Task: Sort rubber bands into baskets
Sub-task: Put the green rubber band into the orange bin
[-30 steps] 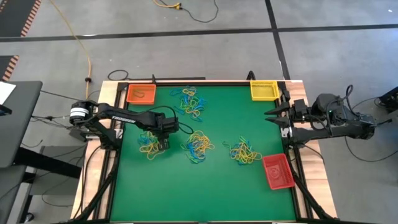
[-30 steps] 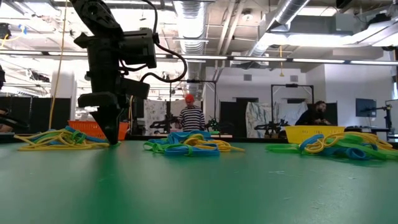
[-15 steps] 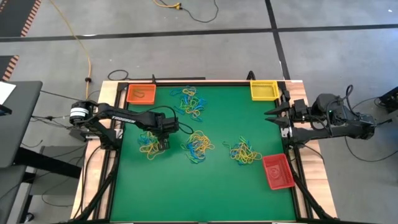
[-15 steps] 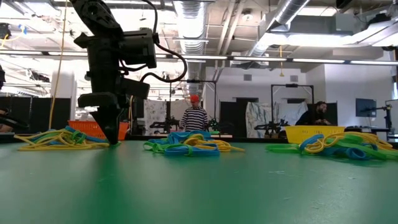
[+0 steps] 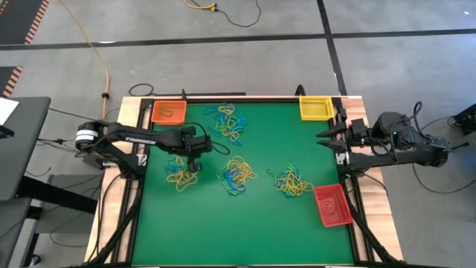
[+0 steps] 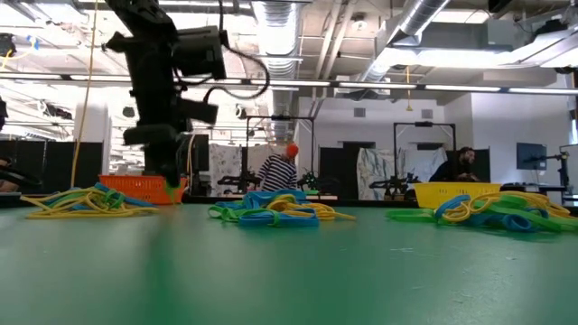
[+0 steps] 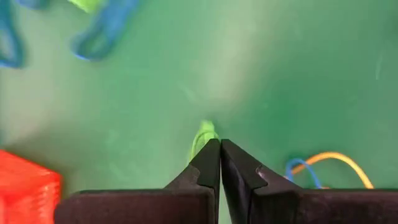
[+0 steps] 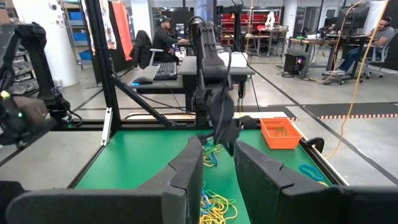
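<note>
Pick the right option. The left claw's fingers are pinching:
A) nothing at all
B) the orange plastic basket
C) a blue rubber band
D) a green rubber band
D: in the left wrist view the left claw is shut with a thin light-green rubber band sticking out from between its tips, lifted off the green table mat.

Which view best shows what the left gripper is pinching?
The left wrist view: the left gripper is shut on a green rubber band, seen above the green mat. The high view hides the band under the arm; the low view shows only a green speck; the right wrist view shows none.
</note>
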